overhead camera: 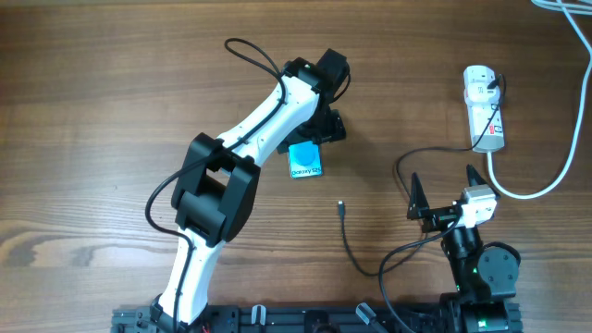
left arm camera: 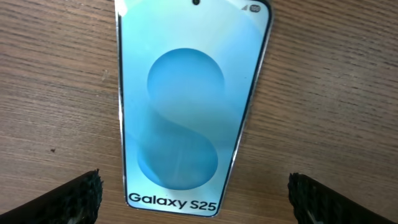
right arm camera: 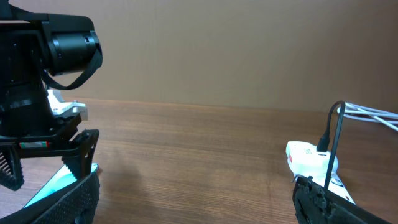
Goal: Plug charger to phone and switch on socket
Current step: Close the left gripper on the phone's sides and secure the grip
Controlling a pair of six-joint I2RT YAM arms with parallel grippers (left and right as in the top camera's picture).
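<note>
Wooden bench carries everything. Left end effector hangs wide over the phone, fingers either side of its lower edge without touching, likely to steady it. Right end effector, also wide and empty, sits near the charger tip, which lies loose near the phone. Its plug seems already seated in the socket.
</note>
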